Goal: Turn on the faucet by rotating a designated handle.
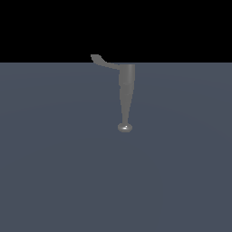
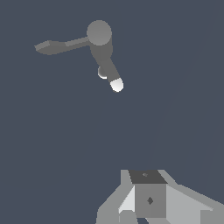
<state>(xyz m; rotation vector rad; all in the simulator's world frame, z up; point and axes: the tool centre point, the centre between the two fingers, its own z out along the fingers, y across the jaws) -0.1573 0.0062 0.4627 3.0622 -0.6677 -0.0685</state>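
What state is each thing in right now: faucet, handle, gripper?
faucet: standing free on the grey surface, nothing touching it.
handle: sticks out sideways toward the exterior view's left, untouched.
gripper: only in the wrist view, well away from the faucet, holding nothing visible; open or shut cannot be told.
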